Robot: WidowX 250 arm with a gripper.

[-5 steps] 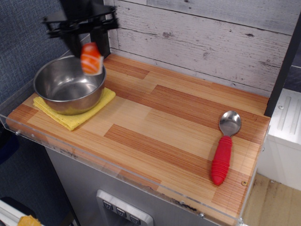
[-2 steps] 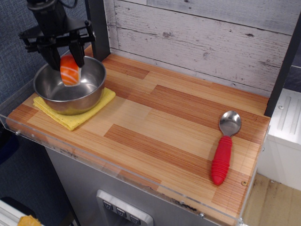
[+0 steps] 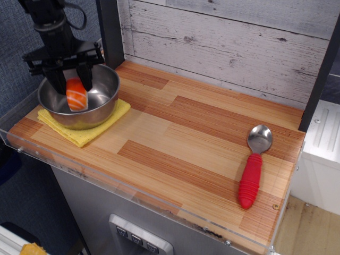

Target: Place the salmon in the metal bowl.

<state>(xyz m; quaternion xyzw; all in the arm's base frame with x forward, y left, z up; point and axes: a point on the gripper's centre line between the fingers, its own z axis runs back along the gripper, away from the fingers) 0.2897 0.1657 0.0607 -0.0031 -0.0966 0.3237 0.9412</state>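
Note:
The salmon (image 3: 76, 94) is an orange piece with pale stripes. It hangs between the black fingers of my gripper (image 3: 73, 87), which is shut on it. The gripper reaches down into the metal bowl (image 3: 101, 109), a round shiny steel bowl at the left end of the wooden counter. The salmon is low inside the bowl, left of its middle. I cannot tell whether it touches the bowl's bottom.
The bowl stands on a yellow square cloth (image 3: 119, 111). A metal spoon with a red handle (image 3: 252, 172) lies at the right of the counter. A dark post (image 3: 109, 29) stands just behind the bowl. A clear plastic lip (image 3: 159, 204) runs along the front edge.
The gripper has carried the salmon from above the bowl's right rim leftward and down into the bowl. It has kept its hold throughout.

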